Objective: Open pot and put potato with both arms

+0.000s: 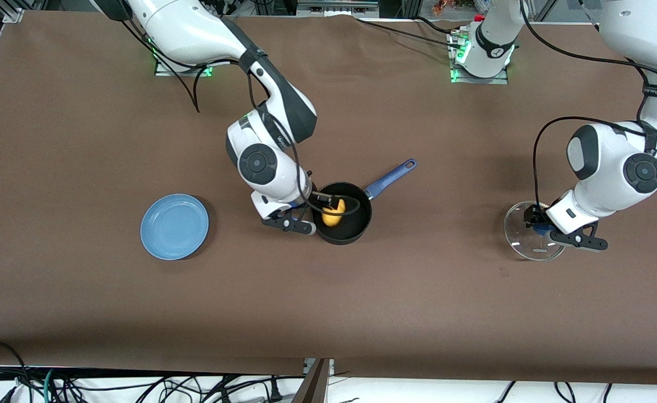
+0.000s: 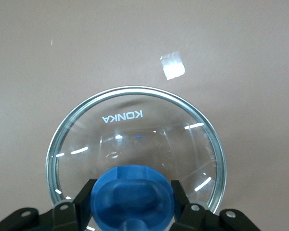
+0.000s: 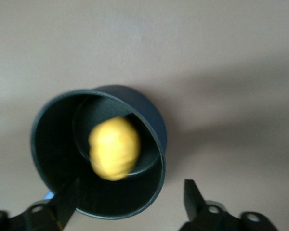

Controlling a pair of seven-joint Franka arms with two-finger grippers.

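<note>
The black pot [image 1: 346,235] stands open mid-table, its blue handle [image 1: 392,174] pointing toward the left arm's end. The yellow potato [image 1: 332,215] is inside the pot; it also shows there in the right wrist view [image 3: 114,148]. My right gripper [image 1: 328,200] is open and empty just over the pot's rim [image 3: 130,188]. My left gripper [image 1: 535,222] is shut on the blue knob [image 2: 132,197] of the glass lid [image 2: 135,130]. It holds the lid [image 1: 521,243] low at the table near the left arm's end; I cannot tell if the lid touches the cloth.
A flat light-blue plate [image 1: 175,226] lies toward the right arm's end, beside the pot. The brown cloth-covered table [image 1: 328,313] reaches to the front edge. A small pale patch [image 2: 173,66] marks the cloth near the lid.
</note>
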